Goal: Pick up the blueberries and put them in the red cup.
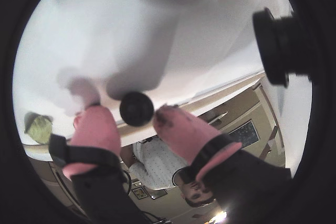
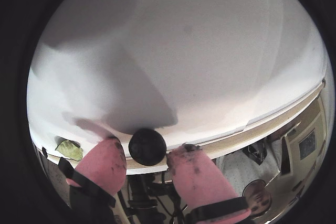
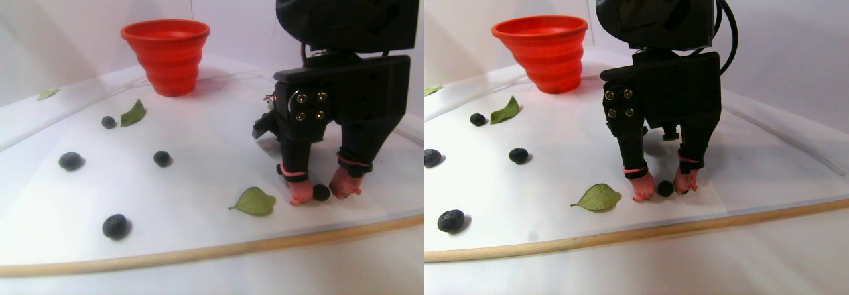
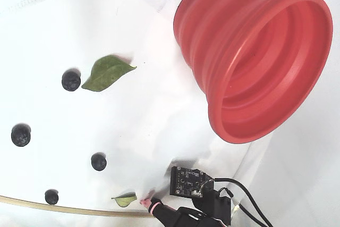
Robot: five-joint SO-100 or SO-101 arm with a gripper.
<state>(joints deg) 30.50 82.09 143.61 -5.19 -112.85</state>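
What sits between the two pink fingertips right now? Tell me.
One blueberry sits between the gripper's pink fingertips, on the white table. Both wrist views show it, with small gaps on either side; the stereo pair view agrees.

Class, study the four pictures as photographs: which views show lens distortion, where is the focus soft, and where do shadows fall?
Both wrist views are fisheye, ringed by black, bending the table edge; there the blueberry between the pink fingertips is soft-focused, with broad grey shadows on the white table. The stereo pair view is sharp, evenly lit. The fixed view stretches the red cup and looks overexposed.
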